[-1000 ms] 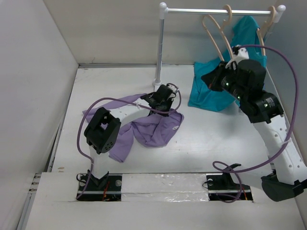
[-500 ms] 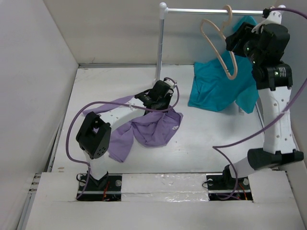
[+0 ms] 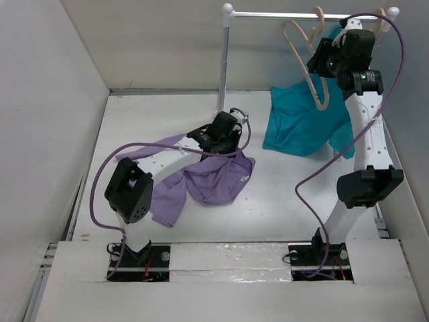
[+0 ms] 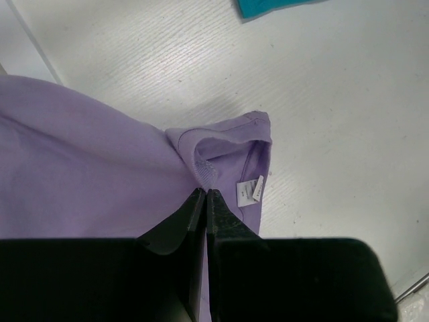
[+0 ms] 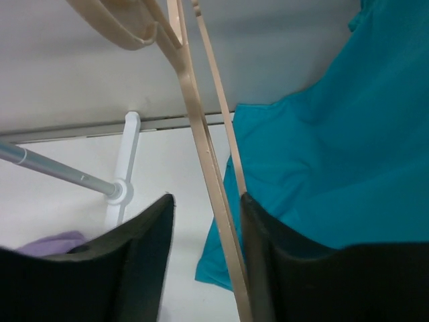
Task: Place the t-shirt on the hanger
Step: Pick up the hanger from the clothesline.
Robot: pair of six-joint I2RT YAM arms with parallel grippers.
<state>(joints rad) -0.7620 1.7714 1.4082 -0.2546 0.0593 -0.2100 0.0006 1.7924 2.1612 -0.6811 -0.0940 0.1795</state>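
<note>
One small white tag [image 4: 249, 191] shows on the left wrist camera, sewn inside the collar of the purple t-shirt [image 4: 80, 168]. Its print is too small to read. It sits just at 3 o'clock of the fingertips. From above, a little white mark [image 3: 247, 180] sits on the shirt's right edge, and that can't be read either.

Now the left gripper [image 4: 205, 194]: jaws nearly shut, just a small gap left, with collar fabric gathered right at the tips, pinching the shirt. In the overhead view this gripper [image 3: 222, 133] is down at the shirt's 12 o'clock edge. The t-shirt [image 3: 214, 181] lies crumpled on the white table [image 3: 301, 194], just off centre toward 7 o'clock.

Up at 1 o'clock, the right gripper [image 3: 320, 59] is raised beside the rail [image 3: 281, 15]. Its jaws [image 5: 204, 201] are parted about halfway, and one thin arm of the wooden hanger [image 5: 201, 134] runs down between the fingers, nearer the 3 o'clock one. Whether it touches that finger, I can't tell. The hanger [image 3: 315, 80] hooks over the rail, bare. A teal shirt [image 3: 295, 127] droops behind it at 2 o'clock.
</note>
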